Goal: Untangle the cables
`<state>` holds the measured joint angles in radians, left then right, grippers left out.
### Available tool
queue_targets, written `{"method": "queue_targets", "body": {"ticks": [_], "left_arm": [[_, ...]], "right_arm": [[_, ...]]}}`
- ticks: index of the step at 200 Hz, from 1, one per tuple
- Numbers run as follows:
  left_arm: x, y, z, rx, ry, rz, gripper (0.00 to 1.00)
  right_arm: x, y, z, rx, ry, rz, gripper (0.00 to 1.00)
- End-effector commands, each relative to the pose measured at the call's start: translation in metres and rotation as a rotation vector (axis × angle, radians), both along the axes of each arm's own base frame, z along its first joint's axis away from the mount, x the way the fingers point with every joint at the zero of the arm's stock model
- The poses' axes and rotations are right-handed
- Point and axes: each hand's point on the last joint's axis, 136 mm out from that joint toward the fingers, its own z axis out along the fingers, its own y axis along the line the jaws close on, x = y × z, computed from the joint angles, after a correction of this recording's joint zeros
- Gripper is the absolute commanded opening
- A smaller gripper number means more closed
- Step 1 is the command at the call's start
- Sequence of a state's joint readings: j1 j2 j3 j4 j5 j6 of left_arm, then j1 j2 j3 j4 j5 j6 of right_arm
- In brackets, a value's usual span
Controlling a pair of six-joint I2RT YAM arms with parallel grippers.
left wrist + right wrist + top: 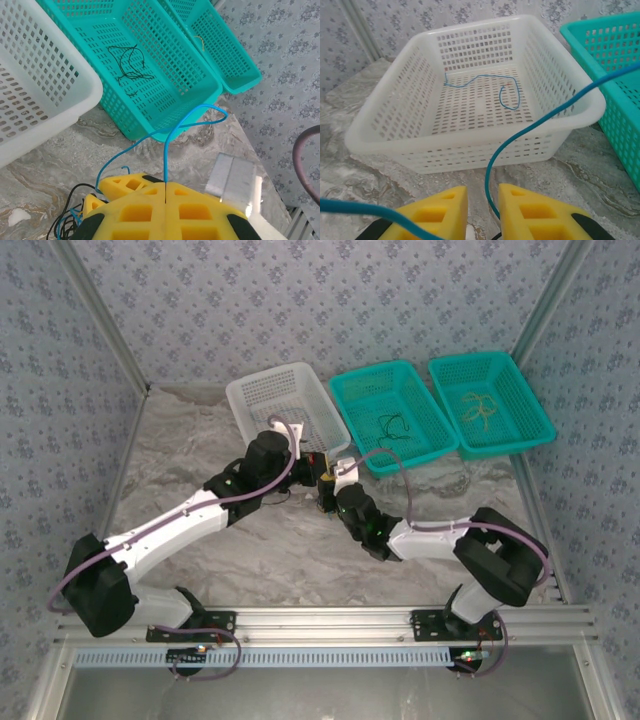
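Marble tabletop (340, 172) below, blue cable (488, 185) hangs between right gripper's (483, 192) fingers (530, 210).

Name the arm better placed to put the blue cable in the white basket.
Right, likely: the right gripper faces the white basket squarely, blue cable between its jaws. The left gripper, shut on a blue cable, faces a teal basket.

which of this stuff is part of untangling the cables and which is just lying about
Job:
blue cable pinched in the left gripper
loose blue cable in the white basket
black cables
yellow cables

Just there:
purple arm cables
shiny block
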<state>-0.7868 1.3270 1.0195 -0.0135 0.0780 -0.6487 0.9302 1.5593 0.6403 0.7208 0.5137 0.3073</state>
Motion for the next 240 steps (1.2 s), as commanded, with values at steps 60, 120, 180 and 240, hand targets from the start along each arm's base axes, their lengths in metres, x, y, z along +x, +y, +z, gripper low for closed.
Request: {"method": "queue_targets", "body": {"ticks": [60, 120, 180, 240], "left_arm": [[0.008, 0.014, 0.051, -0.1, -0.102, 0.036, 0.0], [0.016, 0.048, 0.099, -0.164, -0.231, 0.149, 0.0], [0.025, 0.074, 0.123, -0.149, -0.325, 0.238, 0.0], [0.026, 0.101, 0.155, -0.133, -0.413, 0.284, 0.0]], "right_arm": [[-0.002, -0.02, -0.047, -0.066, 0.151, -0.136, 0.26], [-0.018, -0.038, -0.097, -0.198, 0.258, -0.145, 0.27], [-0.024, -0.05, -0.114, -0.21, 0.311, -0.187, 0.28], [-0.028, -0.072, -0.126, -0.261, 0.359, -0.269, 0.29]]}}
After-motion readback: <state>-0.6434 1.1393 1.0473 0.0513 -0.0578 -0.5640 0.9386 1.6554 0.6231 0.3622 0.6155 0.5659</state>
